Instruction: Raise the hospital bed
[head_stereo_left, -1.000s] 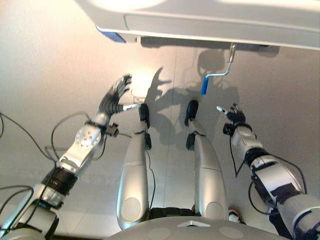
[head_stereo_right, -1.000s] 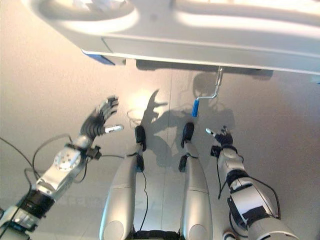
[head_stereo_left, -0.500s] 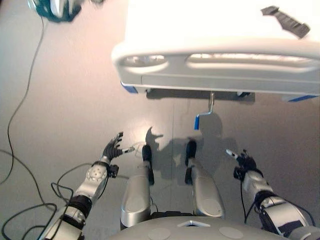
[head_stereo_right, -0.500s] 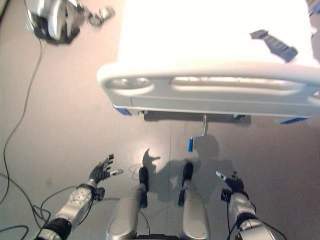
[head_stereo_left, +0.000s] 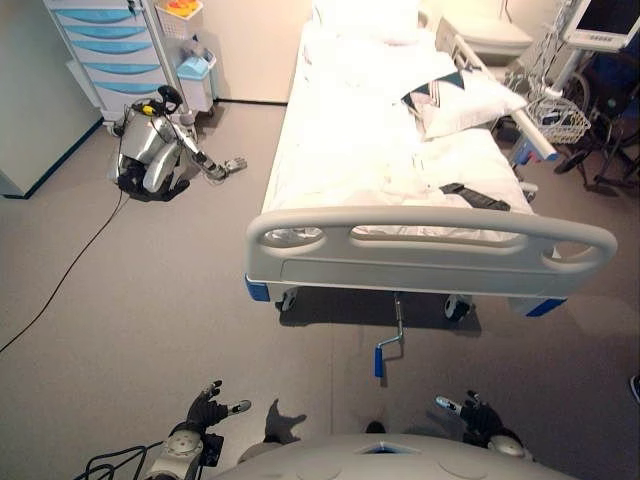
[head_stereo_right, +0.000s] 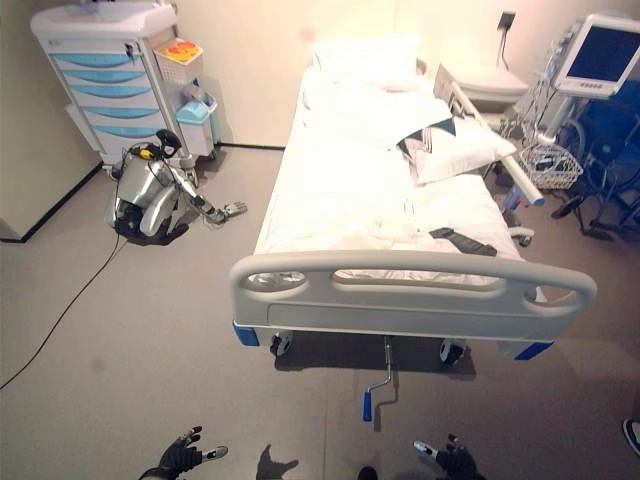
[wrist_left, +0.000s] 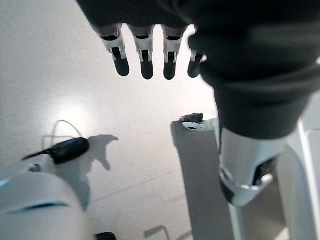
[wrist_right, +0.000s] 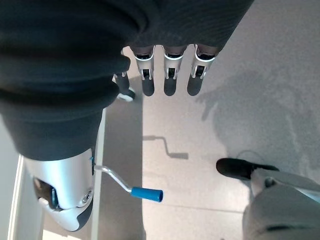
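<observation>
A white hospital bed stands lengthwise before me, its grey-white footboard (head_stereo_left: 430, 245) nearest. Under the footboard a metal crank with a blue handle (head_stereo_left: 380, 361) hangs down towards the floor; the right wrist view has that blue handle (wrist_right: 146, 193) past my fingers (wrist_right: 170, 80). High above the floor my left hand (head_stereo_left: 205, 410) is open, well left of the crank. My right hand (head_stereo_left: 470, 415) is open too, right of the crank and nearer to me, touching nothing. In the left wrist view straight fingers (wrist_left: 145, 62) hang over bare floor.
Another small robot (head_stereo_left: 150, 150) sits on the floor left of the bed, by a cart with blue drawers (head_stereo_left: 105, 50). A black cable (head_stereo_left: 60, 290) runs across the floor. A monitor (head_stereo_left: 610, 20) and a wire basket (head_stereo_left: 560, 120) stand at the bed's right. A black strap (head_stereo_left: 475, 197) lies on the sheet.
The camera has tilted up from the floor to take in the whole bed and room. Both hands stay open, now at the picture's lower edge.
</observation>
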